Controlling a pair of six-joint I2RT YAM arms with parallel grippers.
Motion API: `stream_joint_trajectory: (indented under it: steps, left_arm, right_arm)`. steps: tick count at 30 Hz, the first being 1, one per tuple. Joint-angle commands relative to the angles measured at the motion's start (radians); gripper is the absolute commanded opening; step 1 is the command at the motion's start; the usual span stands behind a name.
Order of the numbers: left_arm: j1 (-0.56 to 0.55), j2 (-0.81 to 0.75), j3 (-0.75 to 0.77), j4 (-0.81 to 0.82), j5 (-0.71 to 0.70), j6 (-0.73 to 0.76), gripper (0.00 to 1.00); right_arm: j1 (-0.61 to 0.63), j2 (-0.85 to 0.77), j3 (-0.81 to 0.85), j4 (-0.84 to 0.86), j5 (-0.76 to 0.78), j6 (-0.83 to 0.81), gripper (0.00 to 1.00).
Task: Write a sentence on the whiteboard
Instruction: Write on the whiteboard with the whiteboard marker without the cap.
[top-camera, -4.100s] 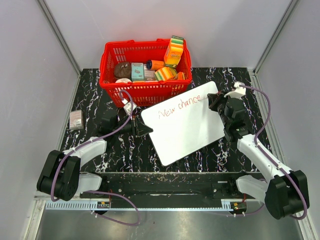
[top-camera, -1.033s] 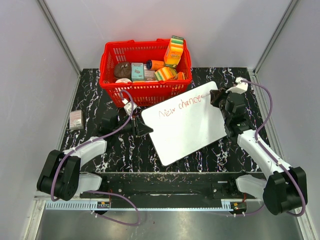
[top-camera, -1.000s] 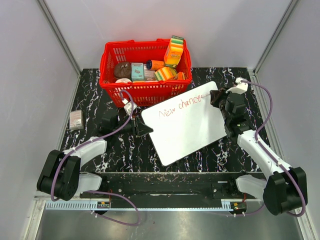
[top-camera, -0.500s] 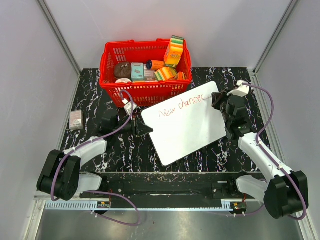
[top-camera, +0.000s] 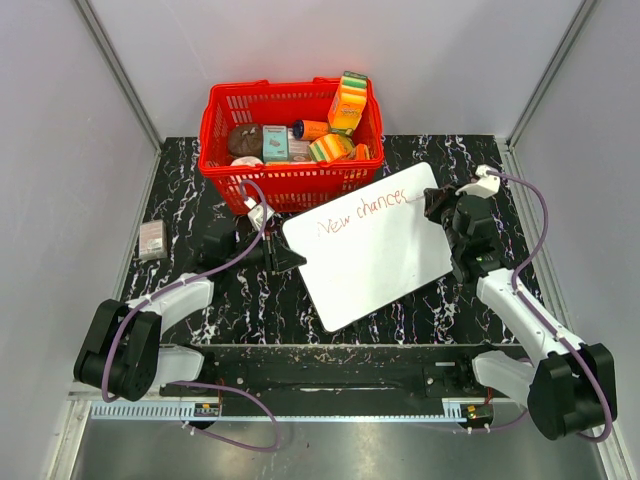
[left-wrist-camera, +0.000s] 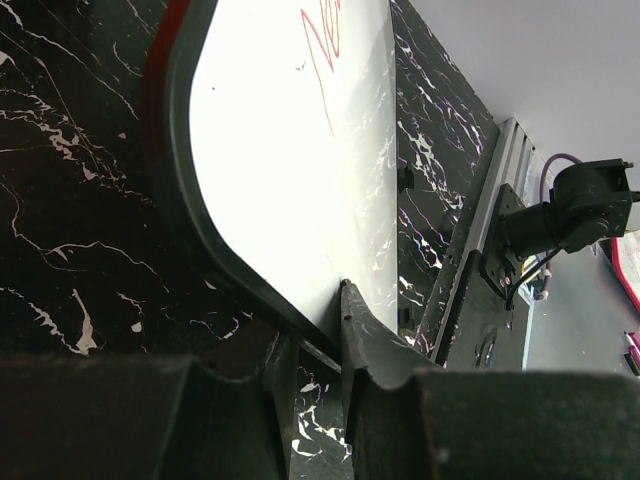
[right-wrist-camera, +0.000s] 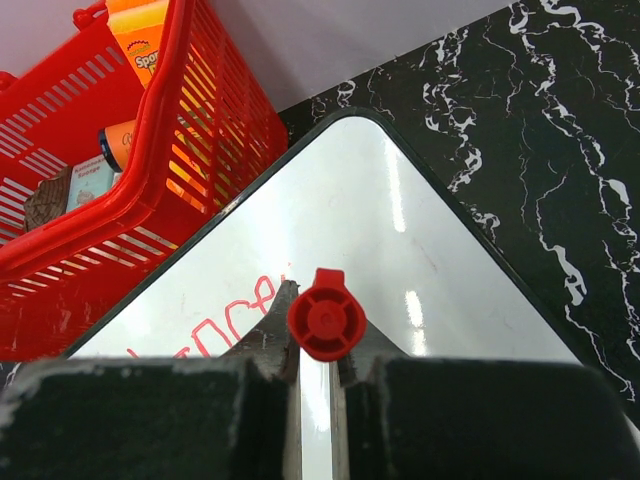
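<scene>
While the left hand (left-wrist-camera: 318, 335) stays clenched on the left edge of the whiteboard (top-camera: 370, 255), holding it up above the tabletop (top-camera: 250, 300), the right hand (top-camera: 438, 205) grasps a red marker (right-wrist-camera: 326, 320) over the board's far right corner. The sentence (top-camera: 358, 212) now reads "New chances". A few seconds ago it lacked the final s, and the marker has since drawn just past the word. That word looks finished. With the row run out near the red basket (top-camera: 300, 185), the rest probably needs a lower line.
</scene>
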Motion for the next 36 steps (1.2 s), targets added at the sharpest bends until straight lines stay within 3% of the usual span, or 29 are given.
stream_joint_trajectory:
  steps: [1,12,26,29,30,34,36]
  left_arm:
    - [-0.038,0.025,-0.008,-0.055,-0.011,0.175,0.00]
    - [-0.039,0.025,-0.009,-0.058,-0.014,0.176,0.00]
    - [-0.048,0.038,0.015,-0.093,-0.031,0.190,0.00]
    - [-0.048,0.038,0.020,-0.107,-0.046,0.195,0.11]
    - [-0.048,0.035,0.020,-0.110,-0.049,0.195,0.22]
    - [-0.048,0.020,0.017,-0.113,-0.078,0.193,0.48]
    - [-0.053,-0.010,0.003,-0.105,-0.107,0.186,0.54]
  right_arm:
    - [-0.002,0.003,-0.023,0.004,-0.056,0.034,0.00]
    - [-0.002,-0.030,-0.008,0.003,-0.082,0.068,0.00]
    - [-0.002,-0.297,-0.015,-0.146,-0.059,0.048,0.00]
    - [-0.002,-0.314,-0.028,-0.166,-0.064,0.047,0.00]
    - [-0.002,-0.319,-0.031,-0.172,-0.064,0.044,0.00]
    - [-0.002,-0.337,-0.044,-0.184,-0.068,0.044,0.00]
    - [-0.002,-0.342,-0.044,-0.189,-0.072,0.044,0.00]
